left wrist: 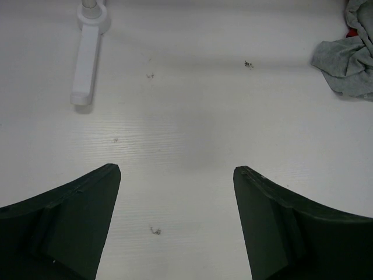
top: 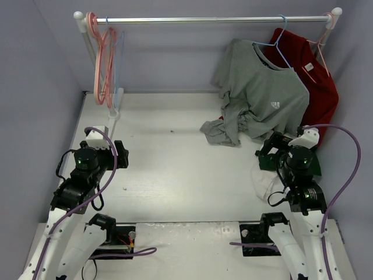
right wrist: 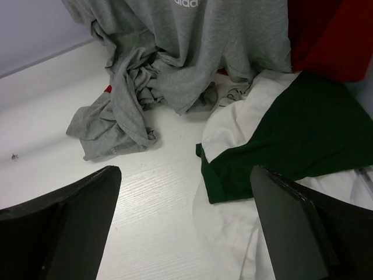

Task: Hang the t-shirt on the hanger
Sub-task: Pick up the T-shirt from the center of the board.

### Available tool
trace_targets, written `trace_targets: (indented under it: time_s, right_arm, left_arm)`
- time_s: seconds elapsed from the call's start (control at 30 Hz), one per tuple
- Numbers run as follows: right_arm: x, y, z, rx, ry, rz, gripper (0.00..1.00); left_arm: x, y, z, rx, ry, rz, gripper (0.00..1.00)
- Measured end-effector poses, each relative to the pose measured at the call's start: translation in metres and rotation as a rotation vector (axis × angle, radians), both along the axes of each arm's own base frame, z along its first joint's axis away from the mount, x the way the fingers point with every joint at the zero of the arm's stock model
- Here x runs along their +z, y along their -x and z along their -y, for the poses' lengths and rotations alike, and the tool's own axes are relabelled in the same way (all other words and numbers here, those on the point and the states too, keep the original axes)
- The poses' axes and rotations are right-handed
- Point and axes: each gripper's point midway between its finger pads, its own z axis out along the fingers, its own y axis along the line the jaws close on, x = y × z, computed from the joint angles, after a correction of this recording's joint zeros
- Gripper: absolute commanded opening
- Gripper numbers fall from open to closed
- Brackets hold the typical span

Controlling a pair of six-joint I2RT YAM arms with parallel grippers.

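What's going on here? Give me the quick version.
Nothing is being held yet. The right gripper is open and hovers over the off-white and dark green t-shirt, which lies crumpled on the table beside the hanging grey t-shirt. The left gripper is open above the table, away from the clothes. The light-blue hanger hangs on the rail, untouched.

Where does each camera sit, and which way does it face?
Top external: above and behind the bases, looking down the white table toward the metal clothes rail; both arms show.
Left wrist: on the left arm, facing the rail's white foot; open jaws show.
Right wrist: on the right arm, facing the off-white and dark green t-shirt; open jaws show.
Shared: all see the grey t-shirt.
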Motion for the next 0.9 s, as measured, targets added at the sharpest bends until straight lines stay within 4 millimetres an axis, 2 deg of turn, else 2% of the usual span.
trace_targets:
  time_s: [0.17,0.3,0.5,0.73,0.9]
  right_arm:
    - [-0.004,0.001,0.007,-0.031,0.026,-0.016,1.00]
    - [-0.024,-0.005,0.022,-0.133,0.040,-0.110,1.00]
    - [-0.078,-0.020,0.039,-0.327,0.019,-0.322,0.99]
    - [-0.140,-0.023,0.048,-0.541,-0.094,-0.459,0.99]
    - [-0.190,-0.025,0.050,-0.628,-0.149,-0.547,0.96]
  left_arm:
    - [-0.001,0.001,0.001,-0.011,-0.004,-0.005,0.79]
    - [-0.007,0.004,0.000,-0.014,-0.014,-0.029,0.79]
    - [-0.012,0.012,0.003,-0.037,-0.006,-0.058,0.80]
    - [-0.002,0.026,0.005,-0.064,0.021,-0.037,0.80]
    - [0.007,0.038,0.003,-0.071,0.026,-0.016,0.79]
